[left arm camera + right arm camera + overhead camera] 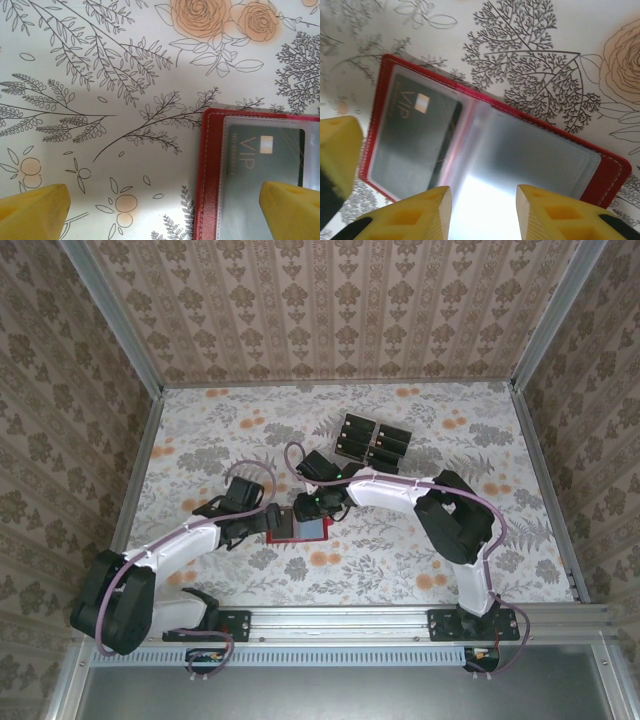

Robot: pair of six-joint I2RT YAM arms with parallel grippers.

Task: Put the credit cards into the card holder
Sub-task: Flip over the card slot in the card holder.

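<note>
The red card holder [300, 533] lies open on the flowered table, clear sleeves up. A dark card marked VIP [415, 135] sits inside its left sleeve [265, 155]. My right gripper [482, 212] hovers over the shiny empty right sleeve, open, with nothing between its yellow fingers [415, 215]. My left gripper [162, 215] is wide open at the holder's left edge [205, 175]; one fingertip [290, 210] is over the card page, the other over bare table. In the top view both grippers [255, 523] [312, 510] meet at the holder. More black credit cards [370, 440] lie behind it.
The black cards rest in a slotted rack [388, 445] at the back middle of the table. Patterned walls enclose the table on three sides, with a metal rail [340, 620] along the near edge. The left gripper's yellow finger [337, 150] shows beside the holder in the right wrist view.
</note>
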